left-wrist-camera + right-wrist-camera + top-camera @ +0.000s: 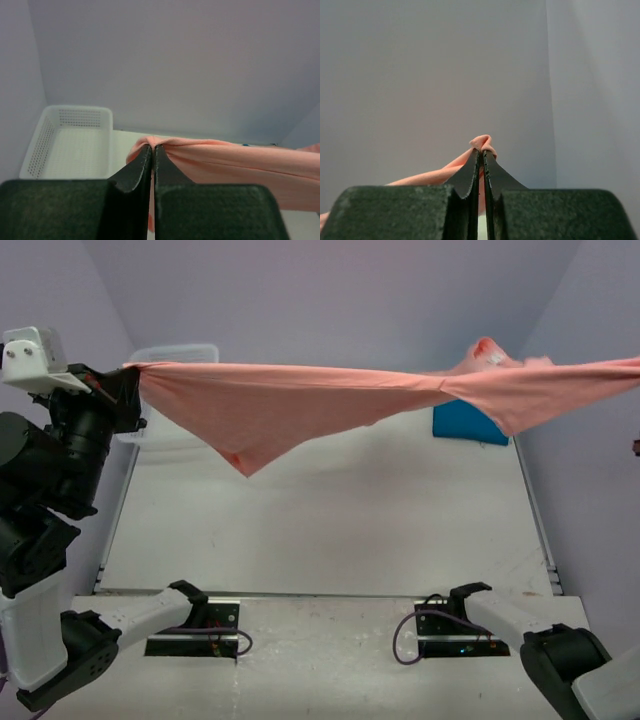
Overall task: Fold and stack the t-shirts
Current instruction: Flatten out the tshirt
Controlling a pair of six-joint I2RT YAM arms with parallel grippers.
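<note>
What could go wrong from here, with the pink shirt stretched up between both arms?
1. The salmon-pink cloth t-shirt is pulled taut, yet the left fingers and right fingers pinch only small bunches of its edge: either could slip.
2. Its right end hangs over the teal-blue cloth t-shirt on the table; lowering there might drag that out of shape.

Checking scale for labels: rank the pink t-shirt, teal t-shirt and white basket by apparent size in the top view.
1. pink t-shirt, spread nearest the camera.
2-3. teal t-shirt, white basket: both partly hidden, unranked.
</note>
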